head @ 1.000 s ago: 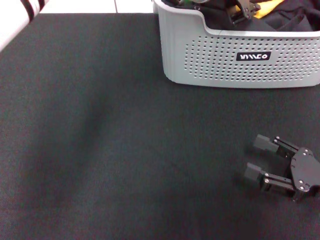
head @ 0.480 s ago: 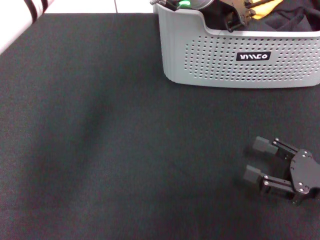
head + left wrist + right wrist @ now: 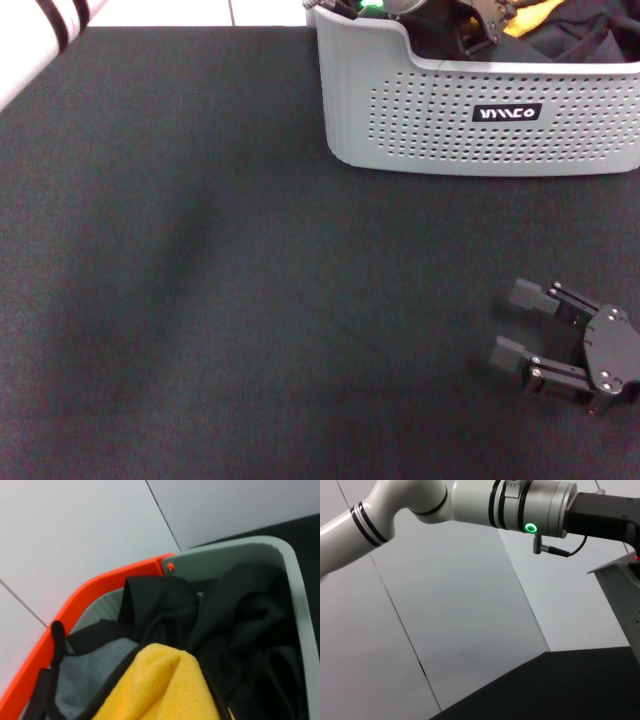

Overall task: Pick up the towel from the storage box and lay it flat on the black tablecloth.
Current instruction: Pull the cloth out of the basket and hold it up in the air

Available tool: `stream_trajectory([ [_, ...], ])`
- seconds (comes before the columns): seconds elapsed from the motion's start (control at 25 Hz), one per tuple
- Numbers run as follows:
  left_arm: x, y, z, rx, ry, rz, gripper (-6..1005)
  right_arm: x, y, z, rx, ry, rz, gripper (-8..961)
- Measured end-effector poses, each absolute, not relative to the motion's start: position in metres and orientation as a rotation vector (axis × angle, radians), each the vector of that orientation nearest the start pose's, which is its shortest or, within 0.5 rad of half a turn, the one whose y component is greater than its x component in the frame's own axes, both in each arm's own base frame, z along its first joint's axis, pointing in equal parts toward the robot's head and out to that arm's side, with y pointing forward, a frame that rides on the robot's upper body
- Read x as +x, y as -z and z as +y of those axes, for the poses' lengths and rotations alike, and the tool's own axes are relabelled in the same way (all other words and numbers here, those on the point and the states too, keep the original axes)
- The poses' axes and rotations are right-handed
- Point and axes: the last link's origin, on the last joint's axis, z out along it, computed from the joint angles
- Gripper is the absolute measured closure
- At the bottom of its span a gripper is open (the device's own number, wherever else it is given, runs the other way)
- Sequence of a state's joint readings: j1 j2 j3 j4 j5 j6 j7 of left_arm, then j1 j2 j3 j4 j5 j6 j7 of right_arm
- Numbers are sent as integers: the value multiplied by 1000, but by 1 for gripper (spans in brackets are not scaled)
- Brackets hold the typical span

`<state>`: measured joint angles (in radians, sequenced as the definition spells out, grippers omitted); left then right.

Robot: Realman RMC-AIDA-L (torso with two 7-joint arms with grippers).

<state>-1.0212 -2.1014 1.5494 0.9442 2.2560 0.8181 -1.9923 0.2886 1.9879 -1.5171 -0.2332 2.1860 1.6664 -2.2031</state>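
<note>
Covering the whole worktop, the large plain black tablecloth (image 3: 200, 280) lies bare on its left side. At the far right stands the light grey perforated plastic storage box (image 3: 480, 110), holding the fluffy yellow-orange towel (image 3: 160, 690) among dark folded garments (image 3: 240, 625). The left gripper (image 3: 478, 22) reaches into it; whether it grips cannot be told. Near right, the right gripper (image 3: 512, 325) rests open.

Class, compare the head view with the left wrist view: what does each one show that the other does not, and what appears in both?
Only the head view shows the right gripper, fingers open, over the black tablecloth, and the storage box label. Only the left wrist view shows the box's orange rim. Both show the box and the yellow towel and black garment inside.
</note>
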Motion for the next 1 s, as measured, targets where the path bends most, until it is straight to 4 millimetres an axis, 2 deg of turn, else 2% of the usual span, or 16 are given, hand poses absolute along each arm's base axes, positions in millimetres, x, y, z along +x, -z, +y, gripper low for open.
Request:
stream_trajectory([
  [0.12, -17, 70, 438, -2613, 47, 199, 975, 294, 33, 225, -2540, -1220, 674, 84],
  [0.28, -1, 47, 426, -2563, 221, 205, 976, 293, 27, 223, -2534, -1260, 649, 84],
  [0.44, 21, -3, 397, -2472, 492, 241, 976, 294, 16, 222, -2499, -1298, 620, 85],
  [0.6, 31, -53, 356, -2401, 662, 341, 977, 292, 5, 225, -2479, -1329, 569, 85],
  [0.76, 28, -82, 327, -2393, 729, 412, 978, 283, -6, 233, -2497, -1365, 496, 85],
  [0.84, 24, -91, 315, -2411, 707, 450, 979, 278, -14, 235, -2514, -1386, 466, 85],
  [1.0, 4, -96, 303, -2495, 611, 464, 980, 262, -33, 236, -2554, -1425, 366, 85],
])
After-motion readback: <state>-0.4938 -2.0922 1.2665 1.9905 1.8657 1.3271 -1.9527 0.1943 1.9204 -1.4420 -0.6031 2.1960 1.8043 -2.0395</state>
